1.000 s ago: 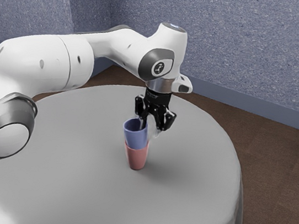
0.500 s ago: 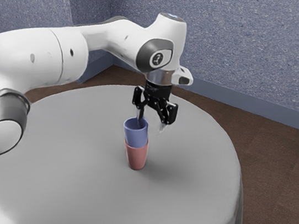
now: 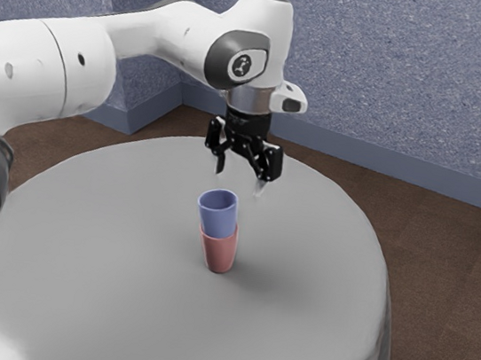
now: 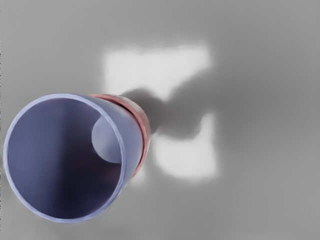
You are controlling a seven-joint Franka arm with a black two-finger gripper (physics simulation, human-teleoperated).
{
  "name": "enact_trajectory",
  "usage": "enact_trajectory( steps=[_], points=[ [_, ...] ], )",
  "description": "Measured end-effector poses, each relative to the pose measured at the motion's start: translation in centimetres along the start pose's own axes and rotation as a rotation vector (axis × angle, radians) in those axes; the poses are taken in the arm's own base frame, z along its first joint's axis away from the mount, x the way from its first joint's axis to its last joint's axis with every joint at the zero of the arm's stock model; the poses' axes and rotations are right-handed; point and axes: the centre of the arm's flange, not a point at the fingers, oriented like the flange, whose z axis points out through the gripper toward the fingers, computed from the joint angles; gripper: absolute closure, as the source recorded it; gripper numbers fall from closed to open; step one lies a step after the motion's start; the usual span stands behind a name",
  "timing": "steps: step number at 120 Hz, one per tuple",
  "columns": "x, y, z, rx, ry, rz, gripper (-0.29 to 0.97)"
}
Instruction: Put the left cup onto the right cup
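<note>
Grey tbl [image 3: 74,282]; red cup [image 3: 219,254] (upright)

The blue cup [image 3: 217,213] stands upright inside the pink cup [image 3: 219,253], its mouth open and empty. The pink cup's whole outside shows under it. They sit near the counter's [image 3: 74,282] middle, a bit toward 1 o'clock.
</note>
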Motion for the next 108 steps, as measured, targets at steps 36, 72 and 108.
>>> enact_trajectory(
  steps=[36, 72, 108],
  points=[
    [-3.7, 0.2, -3.3, 0.010, 0.017, 0.044, 0.00],
    [-6.7, -1.8, -5.9, 0.026, 0.033, 0.056, 0.00],
    [-10.2, -4.2, -7.5, 0.058, 0.043, 0.063, 0.00]
  ],
)
